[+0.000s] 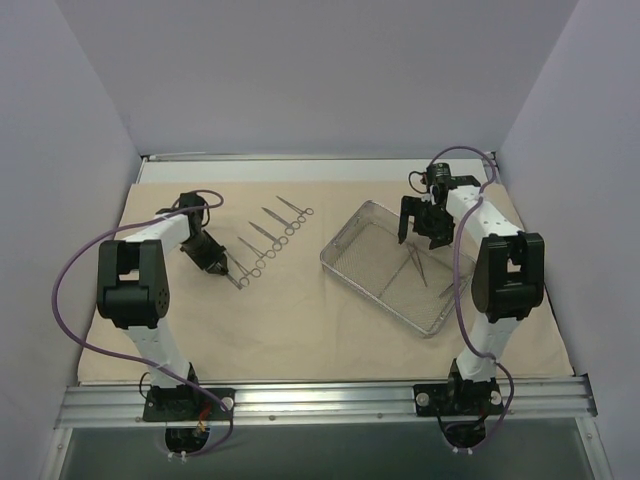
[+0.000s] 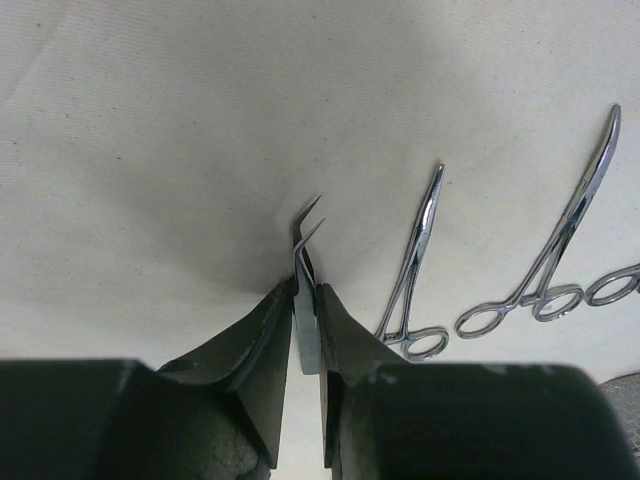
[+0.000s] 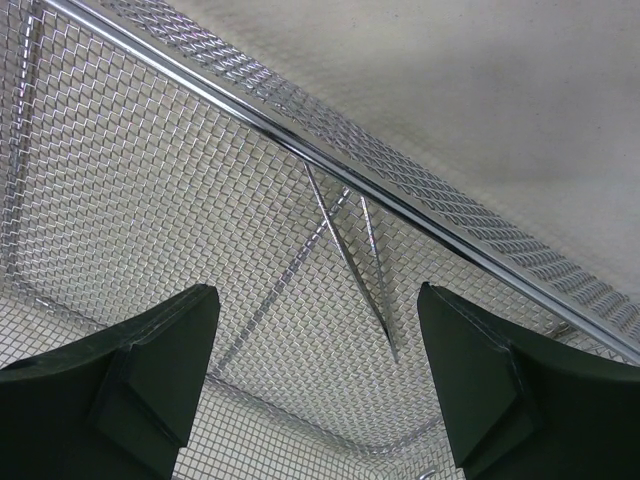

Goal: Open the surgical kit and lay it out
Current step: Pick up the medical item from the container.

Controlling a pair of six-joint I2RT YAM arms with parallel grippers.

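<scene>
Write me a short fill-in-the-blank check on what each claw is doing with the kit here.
1. The left claw is pinching a curved-tip instrument, while the right claw holds ____.
2. The right claw's jaws stand ____ over the wire-mesh tray.
3. The ring-handled instruments laid in a row lie on the beige cloth, to the ____ of the tray in the top view.
Missing: nothing; open; left.

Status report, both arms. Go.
Left fingers pinching angled forceps beside the laid-out row on the cloth. Right fingers open above the mesh tray, instruments inside. Nothing in the way.
</scene>
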